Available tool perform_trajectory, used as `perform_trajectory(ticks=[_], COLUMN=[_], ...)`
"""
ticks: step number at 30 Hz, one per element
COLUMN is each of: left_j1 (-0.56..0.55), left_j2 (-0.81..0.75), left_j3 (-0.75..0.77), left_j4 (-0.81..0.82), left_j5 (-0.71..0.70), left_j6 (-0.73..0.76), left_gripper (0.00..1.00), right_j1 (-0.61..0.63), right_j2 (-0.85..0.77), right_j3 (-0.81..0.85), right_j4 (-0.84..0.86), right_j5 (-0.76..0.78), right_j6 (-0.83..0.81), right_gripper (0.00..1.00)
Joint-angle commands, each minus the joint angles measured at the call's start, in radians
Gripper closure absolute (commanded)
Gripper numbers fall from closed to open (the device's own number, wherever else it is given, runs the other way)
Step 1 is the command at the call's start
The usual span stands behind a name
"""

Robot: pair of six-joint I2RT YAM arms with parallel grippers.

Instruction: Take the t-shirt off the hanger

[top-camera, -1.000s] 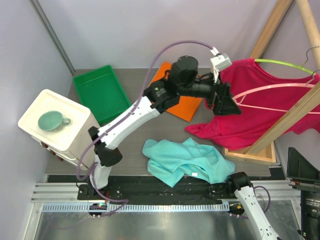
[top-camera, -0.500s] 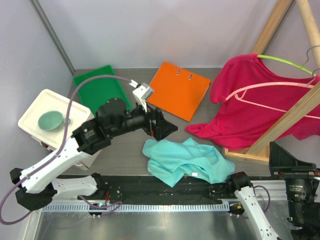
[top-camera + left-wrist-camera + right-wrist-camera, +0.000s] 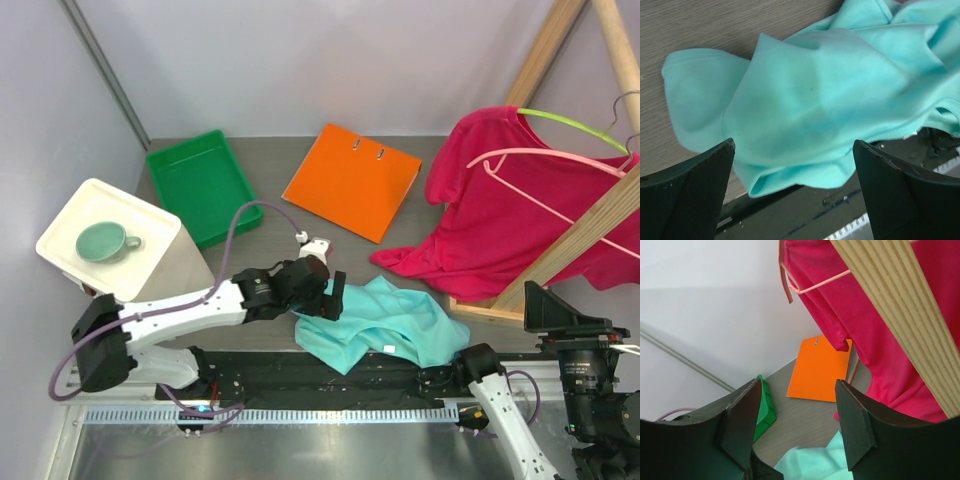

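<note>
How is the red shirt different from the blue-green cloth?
The red t-shirt hangs on a green hanger; the teal cloth lies on the table. The red t-shirt is spread out; the teal cloth is crumpled in a heap. The red t-shirt looks bigger than the teal cloth. Both are soft fabric.

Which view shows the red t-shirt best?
Top external: the whole t-shirt shows there, green hanger included. The right wrist sees only part of it, cut off by the wooden beam. The left wrist shows none of it, only the teal cloth.
</note>
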Motion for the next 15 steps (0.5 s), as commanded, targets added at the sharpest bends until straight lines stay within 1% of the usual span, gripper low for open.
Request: perform_trajectory(ticks=[1, 2, 6, 10, 15], left_j1=[-0.011, -0.019, -0.032, -0.040, -0.117], left_j2=[0.107, 0.140, 0.187, 0.216, 0.216], left_j3=[0.005, -0.001, -0.038, -0.087, -0.133], left_j4=[0.149, 0.167, 0.212, 0.224, 0.235], left_j5=[-0.025, -0.027, -0.065, -0.054, -0.057], left_j6=[-0.041, -0.041, -0.051, -0.079, -0.122], left_gripper=[0.00, 0.00, 0.00, 0.00, 0.00], right_j1=[0.007, 0.008, 0.013, 0.016, 0.022], right_j2=[0.001, 0.001, -0.002, -0.007, -0.016], right_j3=[-0.001, 0.000, 0.008, 0.003, -0.015], right_j4=[0.042, 0.042, 0.039, 0.033, 0.030], right_j5=[-0.025, -0.025, -0.018, -0.018, -0.018], right_j6=[-0.014, -0.017, -0.020, -0.019, -0.007], right_gripper=[0.34, 0.34, 0.34, 0.34, 0.34])
